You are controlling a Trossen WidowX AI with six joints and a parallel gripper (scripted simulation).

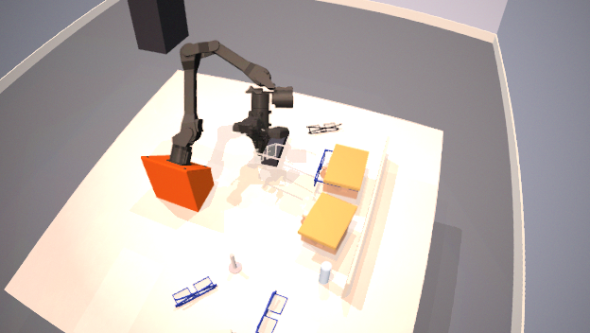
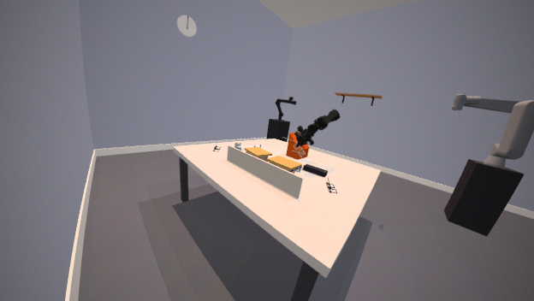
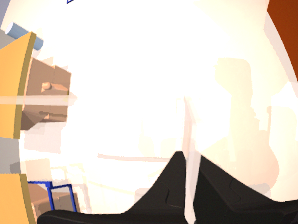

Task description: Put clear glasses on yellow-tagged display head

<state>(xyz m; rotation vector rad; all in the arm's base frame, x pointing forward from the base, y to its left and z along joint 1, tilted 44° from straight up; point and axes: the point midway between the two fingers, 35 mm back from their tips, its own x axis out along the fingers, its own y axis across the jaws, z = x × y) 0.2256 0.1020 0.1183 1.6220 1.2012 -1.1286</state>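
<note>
My gripper (image 1: pixel 260 150) (image 3: pixel 184 158) is shut on the clear glasses (image 1: pixel 275 145) (image 3: pixel 190 185) and holds them above the table, beside the dark case. A thin pale bar of them runs up from between the fingertips in the wrist view; another pale bar crosses at the left. The bare display head (image 3: pixel 56 95) sits under an orange-yellow slab (image 1: pixel 327 221), away from the gripper. The other display head (image 3: pixel 40 197) wears blue glasses (image 1: pixel 321 167) (image 3: pixel 62 190) under its own slab (image 1: pixel 347 166) (image 2: pixel 284 162). The coloured tags cannot be made out.
A dark case (image 1: pixel 282 142) (image 2: pixel 315 170) lies by the gripper. Black glasses (image 1: pixel 323 128) (image 2: pixel 330 186) lie at the far side. A low pale wall (image 1: pixel 368 218) (image 2: pixel 263 171) stands behind the heads. A blue-grey cylinder (image 1: pixel 324 273), a small post (image 1: pixel 233 261) and two blue glasses (image 1: pixel 194 291) (image 1: pixel 271 312) are nearer.
</note>
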